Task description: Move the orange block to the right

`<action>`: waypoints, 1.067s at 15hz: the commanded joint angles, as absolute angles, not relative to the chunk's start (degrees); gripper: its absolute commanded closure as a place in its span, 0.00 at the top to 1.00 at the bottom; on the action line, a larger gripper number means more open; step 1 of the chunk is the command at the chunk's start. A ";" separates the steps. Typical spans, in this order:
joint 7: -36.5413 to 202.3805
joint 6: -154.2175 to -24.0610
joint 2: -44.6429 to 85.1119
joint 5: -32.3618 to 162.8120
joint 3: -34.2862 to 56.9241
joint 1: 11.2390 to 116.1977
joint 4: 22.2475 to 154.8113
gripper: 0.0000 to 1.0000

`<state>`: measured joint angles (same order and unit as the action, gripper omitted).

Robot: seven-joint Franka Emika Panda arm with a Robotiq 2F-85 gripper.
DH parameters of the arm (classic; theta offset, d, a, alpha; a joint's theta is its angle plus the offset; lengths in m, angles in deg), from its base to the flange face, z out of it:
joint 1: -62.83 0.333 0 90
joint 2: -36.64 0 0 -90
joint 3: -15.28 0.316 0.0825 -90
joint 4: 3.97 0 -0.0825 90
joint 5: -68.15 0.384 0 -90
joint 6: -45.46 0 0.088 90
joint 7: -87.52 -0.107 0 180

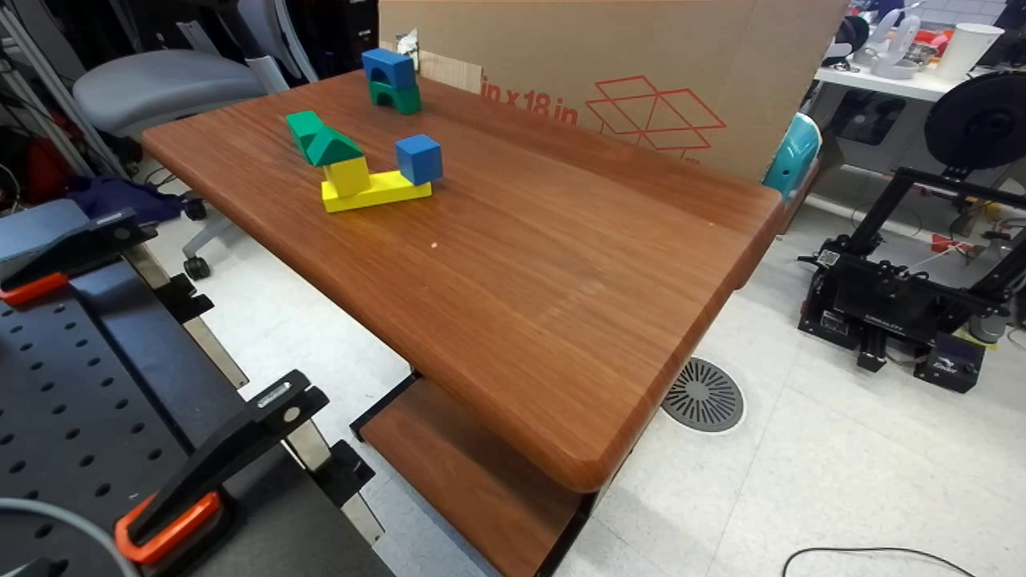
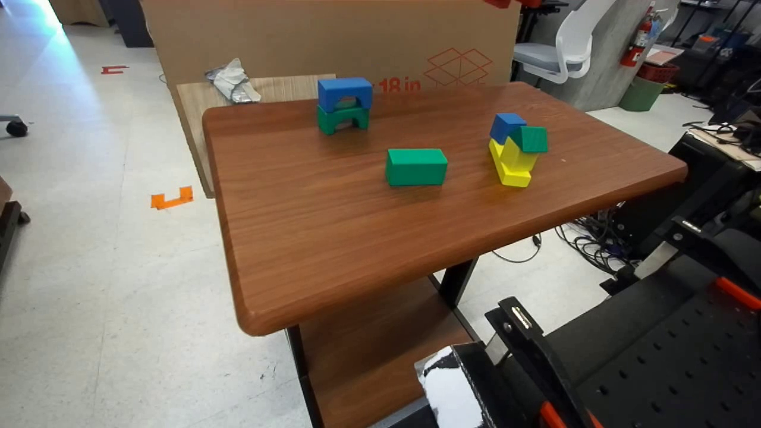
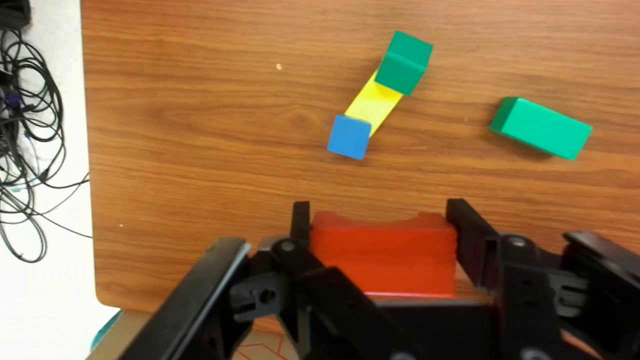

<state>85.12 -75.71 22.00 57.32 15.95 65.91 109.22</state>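
Holding the orange block [image 3: 384,260] in the hand [image 3: 378,220], squeezed between both fingers [image 3: 301,220], raised above the counter [image 3: 200,150]. Keep level, carry sideways, lower gently, and let go only once squarely seated. Pass wide of the blue cube [image 3: 349,136] resting on the long yellow block [image 3: 372,106]. Probably aim for the bare stretch right of these in both exterior views. Stop well inside the edge [image 1: 709,312], short of the floor [image 1: 842,465], and away from the cardboard [image 1: 513,36] behind.
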 commanded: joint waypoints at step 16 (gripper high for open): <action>90.90 -66.21 -4.02 56.85 12.49 62.55 87.65 0.43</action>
